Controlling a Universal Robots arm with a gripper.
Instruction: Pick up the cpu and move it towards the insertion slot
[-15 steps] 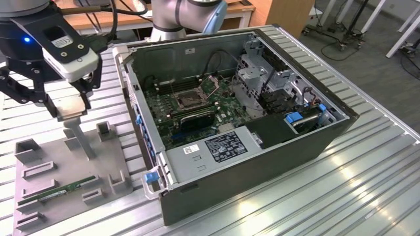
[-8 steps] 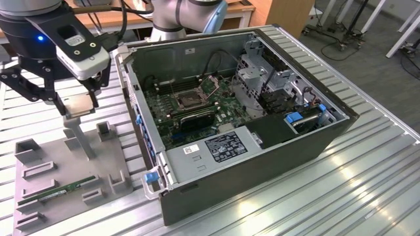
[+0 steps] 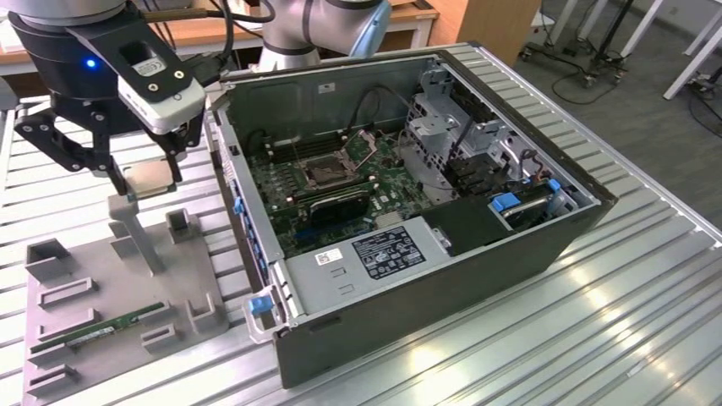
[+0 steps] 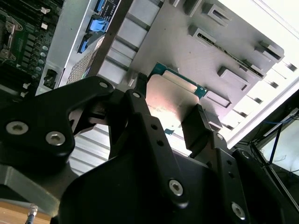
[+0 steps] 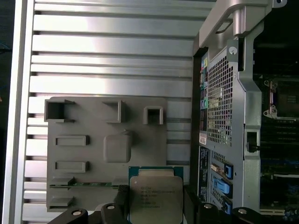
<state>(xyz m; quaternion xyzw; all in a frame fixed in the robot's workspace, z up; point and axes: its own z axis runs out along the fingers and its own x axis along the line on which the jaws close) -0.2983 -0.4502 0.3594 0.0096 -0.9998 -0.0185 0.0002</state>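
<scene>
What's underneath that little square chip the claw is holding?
The cpu hangs above the grey tray, near its green memory stick. What lies right beneath the chip is the tray.

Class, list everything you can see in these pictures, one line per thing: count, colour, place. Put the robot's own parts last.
table: one, silver slats, under everything.
computer case: one, dark grey, open on the table.
motherboard: one, green, inside the case.
insertion slot: one, shiny frame with dark centre, on the motherboard.
tray: one, grey, on the exterior view's left of the case.
memory stick: one, green, in a tray recess.
cpu: one, silvery with green edge, held above the tray.
tool: one, black, shut on the cpu.
arm: one, grey with blue cap, behind the case.
</scene>
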